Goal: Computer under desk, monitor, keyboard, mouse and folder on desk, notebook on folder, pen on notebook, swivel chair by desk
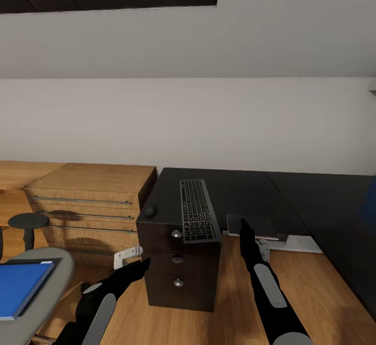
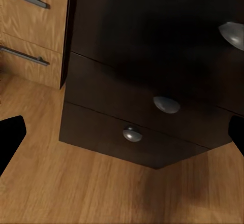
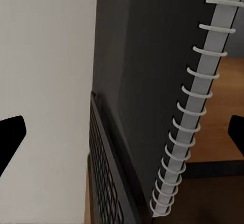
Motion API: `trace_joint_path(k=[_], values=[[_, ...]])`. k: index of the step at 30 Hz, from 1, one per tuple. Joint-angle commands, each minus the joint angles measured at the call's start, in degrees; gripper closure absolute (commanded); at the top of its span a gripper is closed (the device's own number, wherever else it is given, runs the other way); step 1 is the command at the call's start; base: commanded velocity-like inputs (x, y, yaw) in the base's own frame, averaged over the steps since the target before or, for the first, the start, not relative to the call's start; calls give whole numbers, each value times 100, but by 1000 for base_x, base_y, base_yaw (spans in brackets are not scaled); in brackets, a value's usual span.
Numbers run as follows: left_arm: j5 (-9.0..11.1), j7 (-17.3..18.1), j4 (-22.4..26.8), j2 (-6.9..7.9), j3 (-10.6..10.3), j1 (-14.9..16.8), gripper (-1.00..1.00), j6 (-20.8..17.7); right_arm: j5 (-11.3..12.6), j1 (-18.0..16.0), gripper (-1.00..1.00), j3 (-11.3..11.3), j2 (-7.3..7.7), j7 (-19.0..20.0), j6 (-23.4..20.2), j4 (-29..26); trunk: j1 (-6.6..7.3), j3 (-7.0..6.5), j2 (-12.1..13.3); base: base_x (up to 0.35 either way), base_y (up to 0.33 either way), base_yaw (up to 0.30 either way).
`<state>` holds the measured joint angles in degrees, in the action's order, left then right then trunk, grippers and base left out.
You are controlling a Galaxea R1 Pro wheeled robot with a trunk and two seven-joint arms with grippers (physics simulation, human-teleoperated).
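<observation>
The glossy black desk [image 1: 245, 191] carries the keyboard [image 1: 197, 210], lying lengthwise over the black drawer unit [image 1: 180, 277], with the small black mouse [image 1: 150, 211] to its left. A dark spiral-bound notebook [image 1: 253, 224] lies at the desk's front edge, right of the keyboard. My right gripper [image 1: 245, 232] is open just over it; the right wrist view shows the notebook [image 3: 152, 66] between the spread fingertips [image 3: 11, 135]. My left gripper [image 1: 133, 262] is open, low in front of the drawer unit [image 2: 152, 71]. The blue folder [image 1: 21, 287] rests on the swivel chair [image 1: 52, 272]. Monitor, computer and pen are out of view.
A light wooden drawer chest [image 1: 89, 204] stands left of the desk, against the white wall. The chair's black armrest [image 1: 28, 221] rises at the far left. Wooden floor [image 1: 313, 282] lies open under the desk's right part. A blue reflection [image 1: 372, 199] shows at the right edge.
</observation>
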<state>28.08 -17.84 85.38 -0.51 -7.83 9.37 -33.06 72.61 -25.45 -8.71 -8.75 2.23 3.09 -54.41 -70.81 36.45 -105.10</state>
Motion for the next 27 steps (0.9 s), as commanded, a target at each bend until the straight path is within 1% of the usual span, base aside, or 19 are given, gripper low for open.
trace_joint_path(k=[1, 8, 11, 16, 27], values=[[62, -53, 7, 7, -4, 4, -100, -15, 60, -4, -100, -5, -4, 23, 13, 1, 1, 6, -3, 0, 0, 0], [67, -53, 6, 37, 0, 4, -100, -16, 60, -4, -100, 0, -4, 24, 16, 2, 1, 6, -3, -1, 0, 0], [69, -53, 5, 41, 0, 4, -100, -16, 60, -4, -100, 1, -4, 24, 16, 1, 1, 6, -3, -133, 0, 0], [73, -53, 5, 42, 1, 4, -100, -16, 57, -4, -100, 1, -4, 24, 16, 7, 1, 6, -3, -271, 0, 0], [72, -56, 6, 43, 1, 4, -100, -16, 52, -4, -100, 4, -4, 24, 16, 13, 1, 6, -3, -327, 0, 0]])
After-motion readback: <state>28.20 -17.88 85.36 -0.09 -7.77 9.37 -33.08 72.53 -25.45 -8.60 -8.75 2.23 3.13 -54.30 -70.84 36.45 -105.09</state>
